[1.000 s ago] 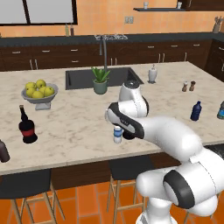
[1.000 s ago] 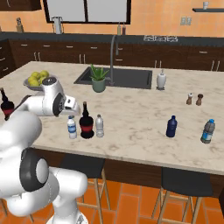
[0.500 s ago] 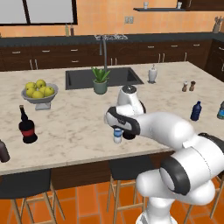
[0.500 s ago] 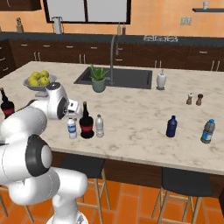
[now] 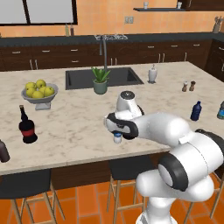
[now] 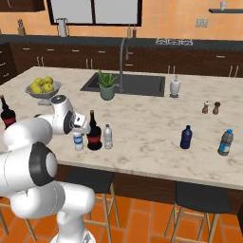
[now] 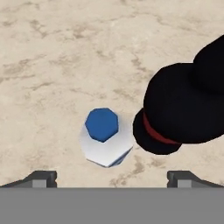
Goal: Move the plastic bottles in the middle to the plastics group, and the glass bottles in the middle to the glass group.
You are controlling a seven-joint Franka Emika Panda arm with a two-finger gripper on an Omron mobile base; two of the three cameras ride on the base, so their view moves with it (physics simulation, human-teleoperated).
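So the gripper [image 7: 112,177] is spread wide with nothing in it, hanging right over the blue-capped water bottle [image 7: 106,137], looking straight down on it. From the hand view you get a bright blue cap with flat facets and a pale clear shoulder around it, sitting between the two finger tips [image 7: 41,178] but not touched by them. Just beside it, basically touching in that view, is the black glass bottle [image 7: 183,107], fat round belly with a red band showing along its lower edge. From the right base view the blue-label bottle [image 6: 78,141] stands upright at the near edge of the marble counter [image 6: 152,128], the black bottle [image 6: 93,134] next to it with its thin neck up, and then the plain white-capped water bottle [image 6: 108,136] on the far side of that, all three in a tight row. Well apart at one end are the dark-blue bottle [image 6: 186,137] and the pale teal bottle [image 6: 225,142]. Way off at the other end is the twin black bottle [image 5: 27,126] with a stubby dark-brown bottle [image 5: 3,151] near it.
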